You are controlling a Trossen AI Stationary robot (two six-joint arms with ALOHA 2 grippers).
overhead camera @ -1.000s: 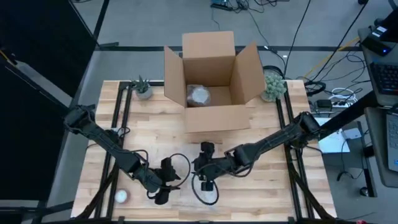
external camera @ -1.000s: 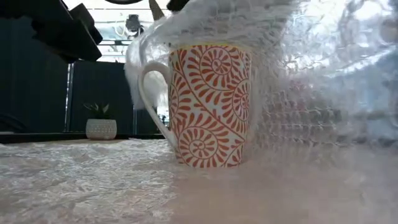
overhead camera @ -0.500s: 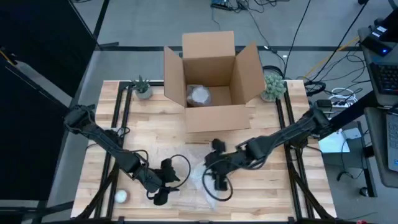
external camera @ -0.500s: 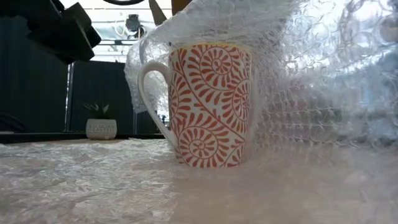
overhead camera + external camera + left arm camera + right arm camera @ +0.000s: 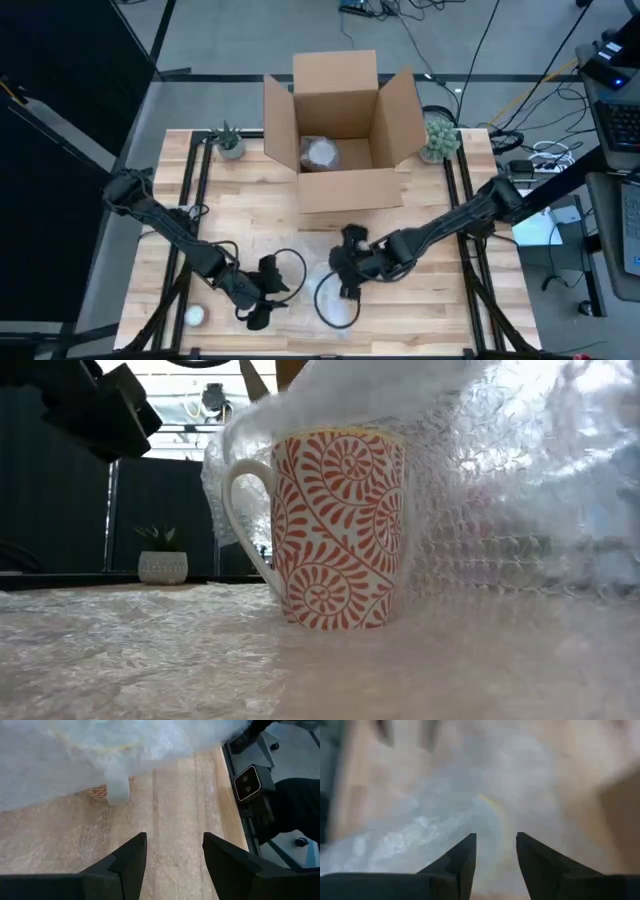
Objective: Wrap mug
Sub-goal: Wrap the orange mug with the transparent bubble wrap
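Note:
A white mug (image 5: 338, 530) with orange spirals stands upright on a bubble wrap sheet (image 5: 150, 650), its handle (image 5: 240, 510) bare. More of the bubble wrap (image 5: 480, 480) lies over its top and one side. In the high view the wrap (image 5: 325, 295) hides the mug. My right gripper (image 5: 345, 280) (image 5: 496, 837) hovers open above the covered mug. My left gripper (image 5: 278, 285) (image 5: 175, 837) stands open to the mug's left, nothing between its fingers. In the left wrist view the mug (image 5: 100, 792) shows under the wrap's edge.
An open cardboard box (image 5: 340, 130) with a wrapped item (image 5: 320, 152) inside stands at the table's far middle. Small potted plants (image 5: 230, 142) (image 5: 438, 135) flank it. A white ball (image 5: 195, 316) lies near the front left corner.
My right gripper has gone toward the table's right and near edge over the mug, then drawn back a little toward the far edge. The bubble wrap over the mug's top has settled slightly lower. The mug has stayed upright in place.

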